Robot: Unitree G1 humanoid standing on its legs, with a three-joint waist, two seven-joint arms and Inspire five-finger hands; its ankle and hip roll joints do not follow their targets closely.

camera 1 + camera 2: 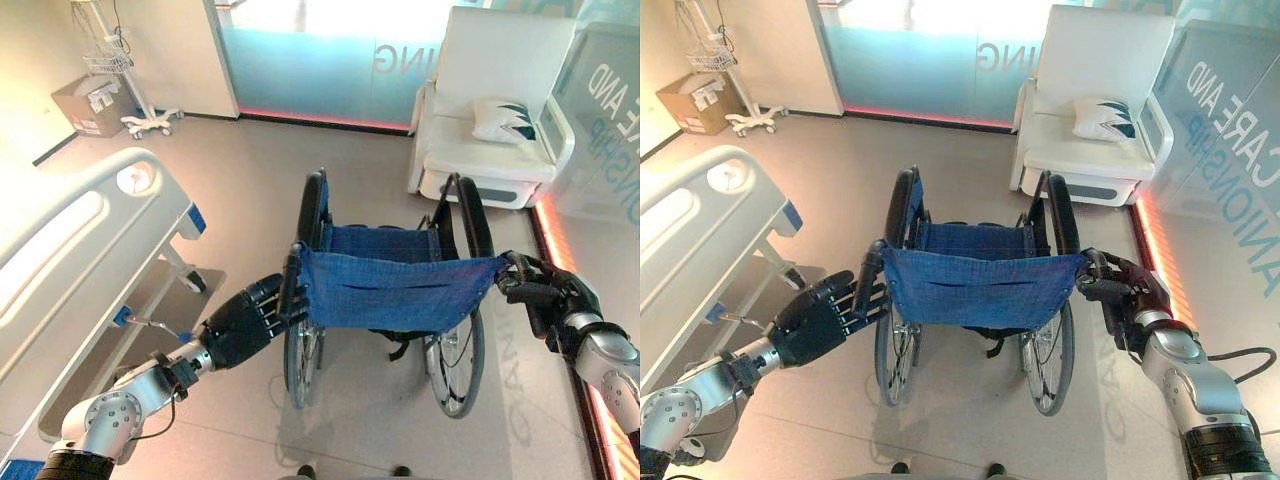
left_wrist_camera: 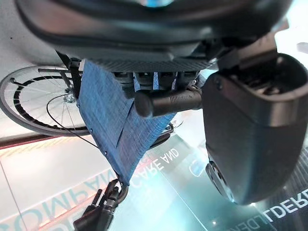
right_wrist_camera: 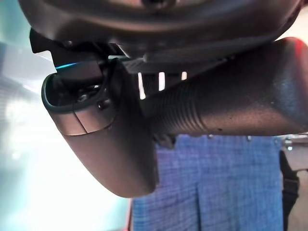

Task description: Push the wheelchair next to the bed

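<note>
The wheelchair (image 1: pixel 400 290) with a blue cloth back stands in the middle of the floor, its back towards me. My left hand (image 1: pixel 240 325) is at its left push handle (image 2: pixel 168 102); the fingers are fairly straight and reach against the handle, with the thumb (image 2: pixel 250 134) beside it. My right hand (image 1: pixel 1125 295) is curled round the right push handle (image 3: pixel 231 106). The bed (image 1: pixel 70 250), white with a moulded end board, stands at the left, a short gap from the wheelchair's left wheel.
A white armchair (image 1: pixel 490 120) with a pillow (image 1: pixel 505 118) stands ahead at the right. A glass wall (image 1: pixel 610 120) with a red light strip (image 1: pixel 560 250) at its foot runs along the right. A cardboard box (image 1: pixel 90 105) and a wheeled stand (image 1: pixel 140 110) are at the far left.
</note>
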